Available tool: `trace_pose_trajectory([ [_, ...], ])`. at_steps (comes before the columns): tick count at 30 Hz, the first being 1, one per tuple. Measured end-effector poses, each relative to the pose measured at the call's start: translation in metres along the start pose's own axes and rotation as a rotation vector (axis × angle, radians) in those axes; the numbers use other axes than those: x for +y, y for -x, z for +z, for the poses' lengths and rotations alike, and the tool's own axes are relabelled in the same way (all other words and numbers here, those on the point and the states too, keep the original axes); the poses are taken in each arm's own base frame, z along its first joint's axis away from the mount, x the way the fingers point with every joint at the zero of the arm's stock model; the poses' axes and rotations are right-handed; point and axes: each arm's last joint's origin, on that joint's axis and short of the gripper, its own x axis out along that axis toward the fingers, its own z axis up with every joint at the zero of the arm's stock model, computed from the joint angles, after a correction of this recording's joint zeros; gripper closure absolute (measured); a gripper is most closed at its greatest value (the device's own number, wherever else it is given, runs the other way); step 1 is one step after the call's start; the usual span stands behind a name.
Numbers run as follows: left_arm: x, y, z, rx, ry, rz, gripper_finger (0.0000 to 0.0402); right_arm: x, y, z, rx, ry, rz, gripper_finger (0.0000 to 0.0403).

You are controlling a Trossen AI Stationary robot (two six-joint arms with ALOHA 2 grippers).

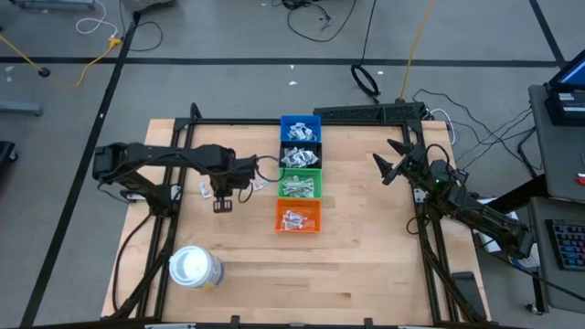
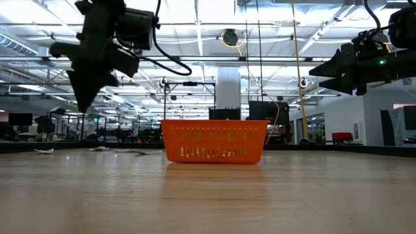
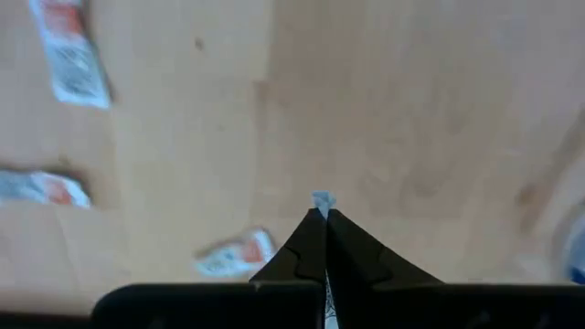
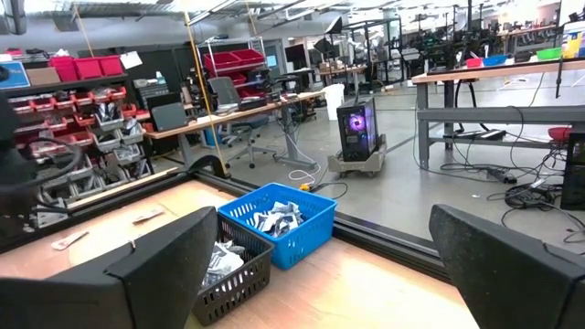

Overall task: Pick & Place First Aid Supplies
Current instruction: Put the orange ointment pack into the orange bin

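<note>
- You found the left gripper (image 3: 322, 219) with its fingers pressed together on a small packet (image 3: 321, 199). Only a pale blue-white corner of the packet showed past the fingertips.
- In the high view, the left gripper (image 1: 249, 171) stood just beside the green bin (image 1: 299, 184), on its left arm side, raised off the table (image 1: 366, 265).
- You saw the row of bins running from the blue bin (image 1: 300, 127) through a dark bin (image 1: 301, 155) and the green bin to the orange bin (image 1: 299, 216). All four already held packets.
- More loose packets (image 3: 73, 55) lay on the wood near the green bin, on the same side as the left gripper — at least three showed in the left wrist view.
- The step in hand was judged to be the pick, completed. The next move called for a carry over a bin rim and a release above the matching bin; which bin suited this packet could not be told.
- The right gripper (image 4: 320, 265) waited with its fingers spread wide and empty, well apart from the green bin on the opposite side.
- A white tub (image 1: 195, 268) stood well apart from the green bin, near the table's front edge, out of the carry path.
- Open wood lay between the green bin and the right gripper (image 1: 395, 164) — you had free room there.
</note>
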Motion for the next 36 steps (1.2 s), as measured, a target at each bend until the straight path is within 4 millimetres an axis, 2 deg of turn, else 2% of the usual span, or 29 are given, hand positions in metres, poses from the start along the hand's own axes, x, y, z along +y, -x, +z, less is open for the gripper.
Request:
trace_pose_trajectory([
  [2,-0.007,0.005,0.003,0.001,0.008,-0.003,0.04,0.0,0.0,0.0,0.0,0.0,0.0,0.0009],
  [6,-0.023,0.014,0.025,0.006,0.017,-0.005,0.04,0.0,0.0,0.0,0.0,0.0,0.0,0.0009],
  [20,-0.073,0.037,0.146,-0.07,-0.045,-0.087,0.0401,0.0,0.0,0.0,0.0,0.0,0.0,0.0009],
  [25,-0.079,0.04,0.18,-0.089,-0.044,-0.105,0.0401,0.0,0.0,0.0,0.0,0.0,0.0,0.0009],
  [30,-0.074,0.038,0.203,-0.1,-0.029,-0.106,0.0401,0.0,0.0,0.0,0.0,0.0,0.0,0.0009],
  [36,-0.069,0.013,0.221,-0.088,-0.016,-0.067,0.0401,0.0,0.0,0.0,0.0,0.0,0.0,0.0009],
])
